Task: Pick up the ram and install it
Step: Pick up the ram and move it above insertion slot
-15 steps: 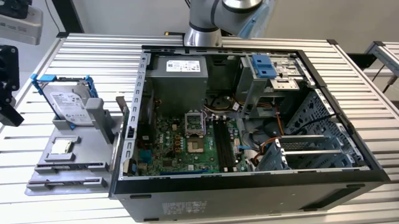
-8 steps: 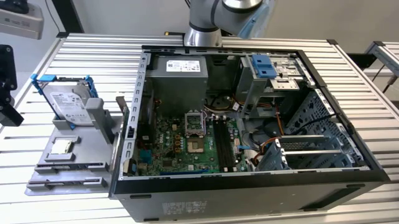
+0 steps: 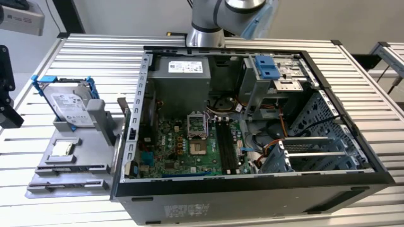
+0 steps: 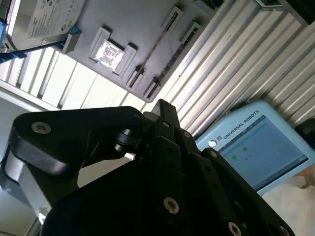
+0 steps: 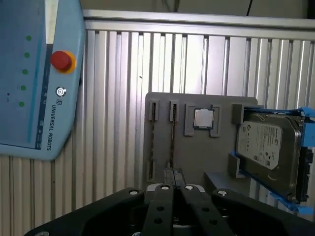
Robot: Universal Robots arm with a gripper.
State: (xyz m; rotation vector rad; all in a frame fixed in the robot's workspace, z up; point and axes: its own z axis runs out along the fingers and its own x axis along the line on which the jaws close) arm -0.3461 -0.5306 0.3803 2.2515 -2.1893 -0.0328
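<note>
fingers [image 5: 168, 179] of gripper [image 5: 173, 172] pressed together, ram [image 5: 172, 132] slotted in grey tray [image 5: 197, 157]

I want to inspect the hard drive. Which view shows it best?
The first wrist view: the hard drive turns its label face to the camera, blue frame on both sides. The exterior view shows it whole but slanted; the second wrist view cuts it off at the picture's edge.

bright light; the slatted tabletop [image 3: 63, 210] glares white. the computer case [image 3: 252, 194] interior lies shadowed, the pincer [image 5: 173, 173] dark.
</note>
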